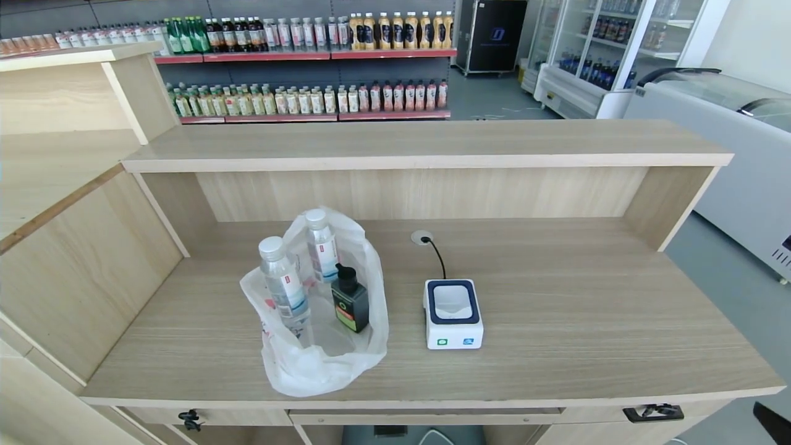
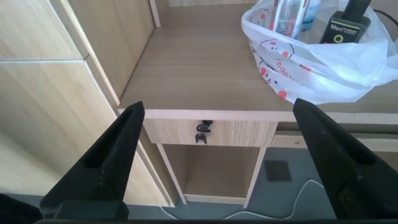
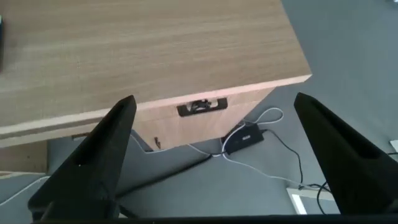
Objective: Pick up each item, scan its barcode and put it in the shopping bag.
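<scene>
Left gripper (image 2: 217,106) and right gripper (image 3: 214,98) gape empty; 2 water bottles (image 1: 283,281) and 1 pump bottle (image 1: 350,303) stand in the shopping bag (image 1: 309,368).

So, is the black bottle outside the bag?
No, the black bottle stands upright inside the white shopping bag.

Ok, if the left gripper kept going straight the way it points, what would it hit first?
Most likely the counter's back panel or the raised shelf above it. The shopping bag is off that line. Depth is unclear.
</scene>
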